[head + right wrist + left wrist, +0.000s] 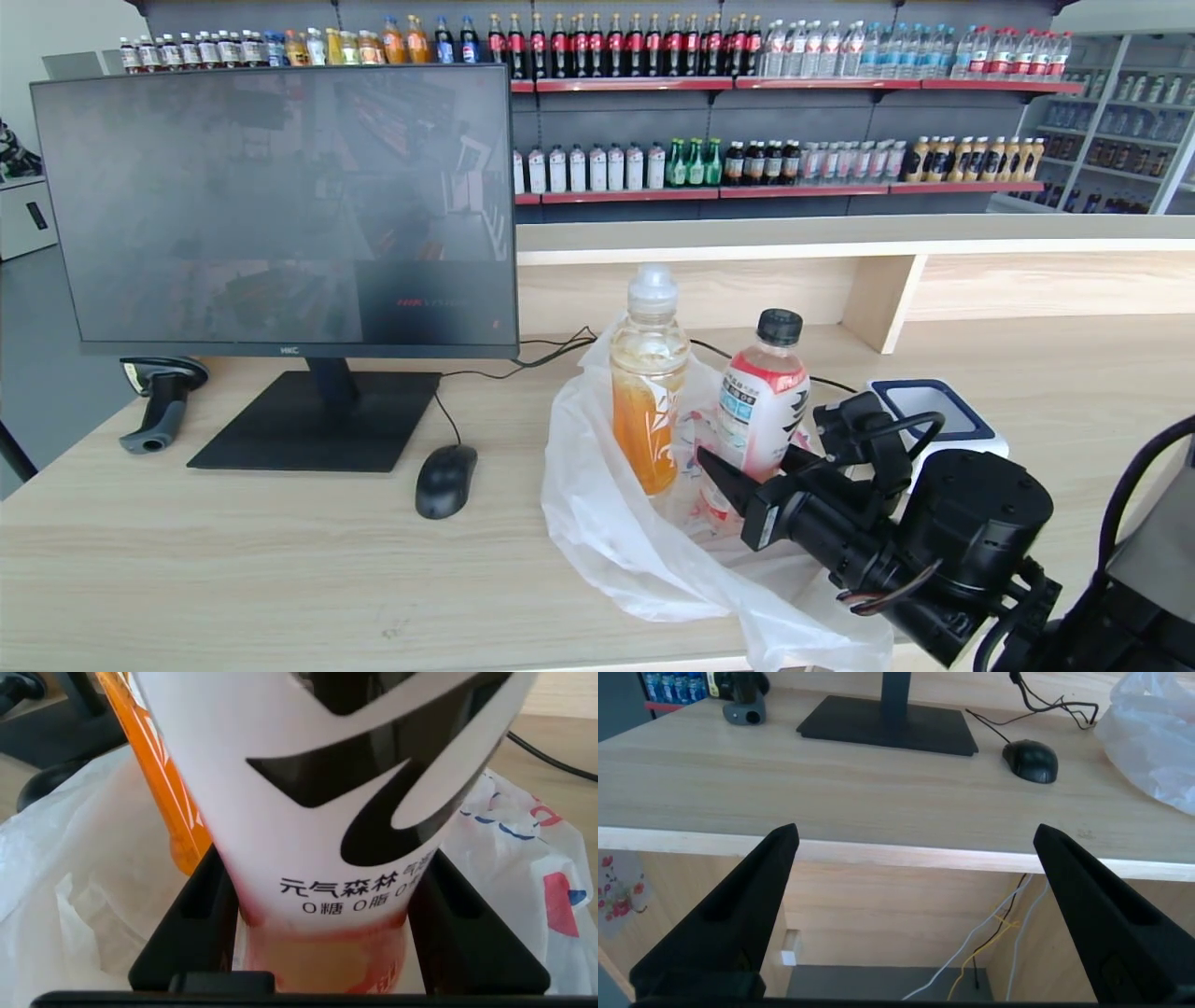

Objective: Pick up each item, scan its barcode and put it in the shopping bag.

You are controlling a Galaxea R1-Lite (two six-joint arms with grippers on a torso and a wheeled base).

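Grip first: your right pincer (752, 469) is clamping the pink bottle (764, 401) low on its body, standing inside the shopping bag (597, 504) just beside the orange bottle (646, 401); be easing the jaws apart only while it is resting upright on the counter (233, 560)

Bright, even light fell from overhead. The dark monitor (280, 205) faintly mirrored shop aisles. Beneath the mouse (445, 481), at its six o'clock, lay a soft shadow. The pink bottle (327, 793) had an evenly lit white label. Shelving (1102, 140) at the head view's two o'clock leaned, bent by the lens.
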